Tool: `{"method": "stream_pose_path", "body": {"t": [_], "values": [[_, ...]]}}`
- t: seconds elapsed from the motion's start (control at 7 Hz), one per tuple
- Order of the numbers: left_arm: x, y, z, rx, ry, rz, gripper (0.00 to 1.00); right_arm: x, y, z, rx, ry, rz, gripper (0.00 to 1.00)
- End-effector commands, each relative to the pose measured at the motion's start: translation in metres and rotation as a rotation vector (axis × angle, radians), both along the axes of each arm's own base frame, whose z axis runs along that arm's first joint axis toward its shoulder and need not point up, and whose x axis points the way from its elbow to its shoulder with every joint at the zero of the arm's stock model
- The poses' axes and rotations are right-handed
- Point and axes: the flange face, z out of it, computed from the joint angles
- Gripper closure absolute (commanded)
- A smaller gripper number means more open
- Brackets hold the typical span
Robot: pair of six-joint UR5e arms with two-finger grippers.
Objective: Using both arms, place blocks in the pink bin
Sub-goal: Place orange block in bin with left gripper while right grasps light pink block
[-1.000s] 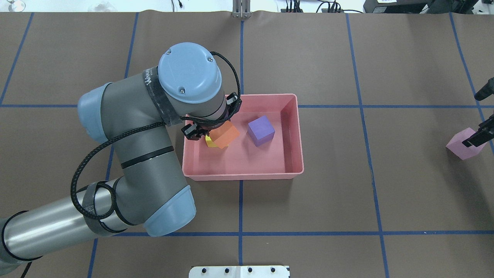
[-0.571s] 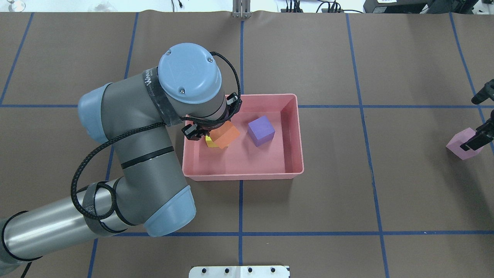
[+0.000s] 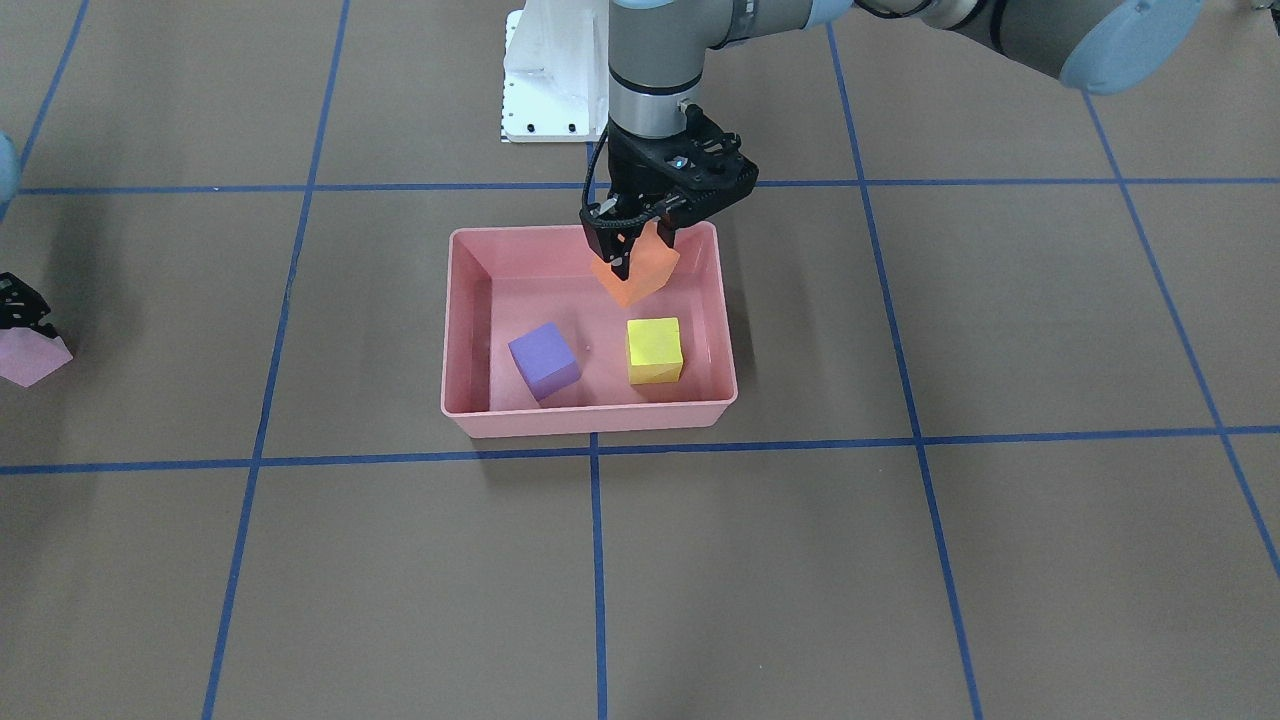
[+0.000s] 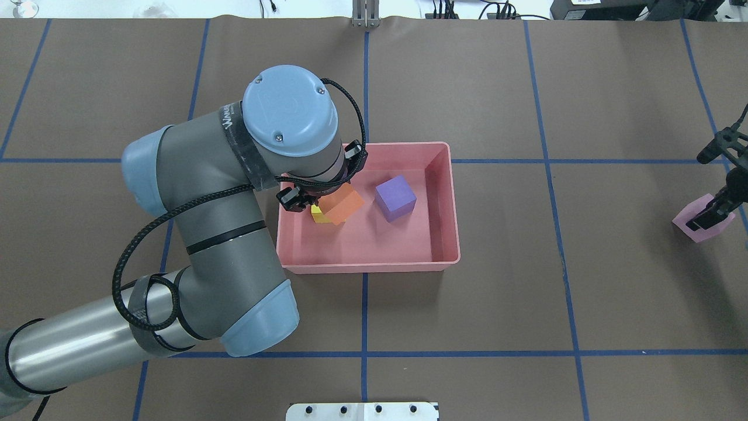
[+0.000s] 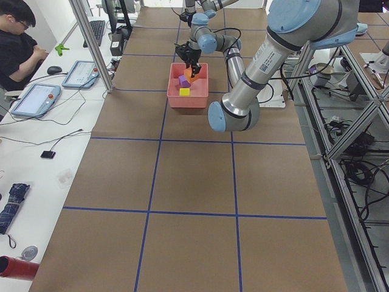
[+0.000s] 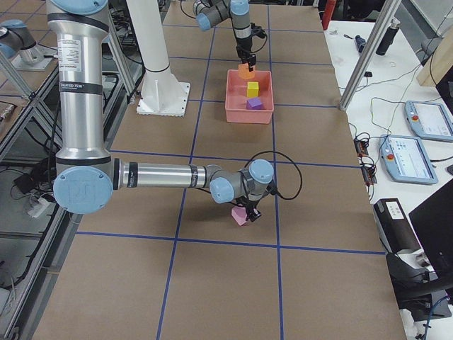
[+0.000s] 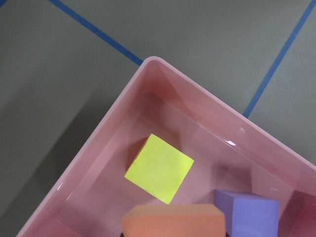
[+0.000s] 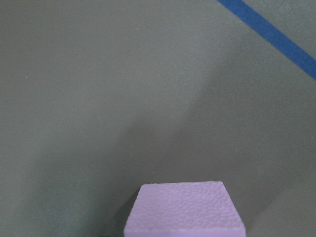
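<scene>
The pink bin [image 4: 368,268] sits mid-table and also shows in the front view [image 3: 590,420]. The purple cube [image 4: 395,197] and the yellow cube [image 3: 654,350] lie on its floor. My left gripper [image 3: 640,258] is shut on the orange cube [image 3: 632,280] and holds it tilted above the bin's near-left part, over the yellow cube [image 7: 159,168]. My right gripper [image 4: 710,215] is closing around the light pink cube [image 4: 704,235] at the far right, low over the table. That cube fills the bottom of the right wrist view [image 8: 182,207].
The white base pedestal [image 3: 555,70] stands at the robot's edge of the table. Blue tape lines grid the brown table cover. A seated operator [image 5: 15,36] and tablets are beyond the far side of the table.
The right gripper has come down a little around the light pink cube. The left arm and the orange cube have barely moved.
</scene>
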Motion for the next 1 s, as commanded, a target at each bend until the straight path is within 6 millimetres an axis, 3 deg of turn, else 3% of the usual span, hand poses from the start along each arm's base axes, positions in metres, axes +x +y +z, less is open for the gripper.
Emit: {"method": "stream_pose_path", "body": {"t": [0.0, 0.29, 0.43, 0.57, 0.71, 0.86], "values": [[0.0, 0.004, -0.006, 0.074, 0.006, 0.061, 0.01, -0.002, -0.007, -0.013, 0.011, -0.016, 0.006, 1.0], [-0.005, 0.007, -0.011, 0.094, 0.015, 0.075, 0.0, 0.02, -0.015, -0.037, 0.019, -0.038, 0.053, 1.0], [-0.026, 0.012, -0.022, 0.121, 0.046, 0.075, 0.0, 0.036, -0.021, -0.064, -0.009, -0.097, 0.084, 1.0], [-0.054, 0.023, -0.016, 0.158, 0.029, 0.104, 0.0, 0.042, -0.038, -0.111, -0.083, -0.157, 0.167, 1.0], [-0.077, 0.016, -0.012, 0.209, -0.031, 0.142, 0.0, 0.038, -0.047, -0.165, -0.134, -0.191, 0.237, 1.0], [-0.094, -0.001, 0.006, 0.251, -0.092, 0.172, 0.0, 0.033, -0.055, -0.223, -0.203, -0.234, 0.305, 1.0]]}}
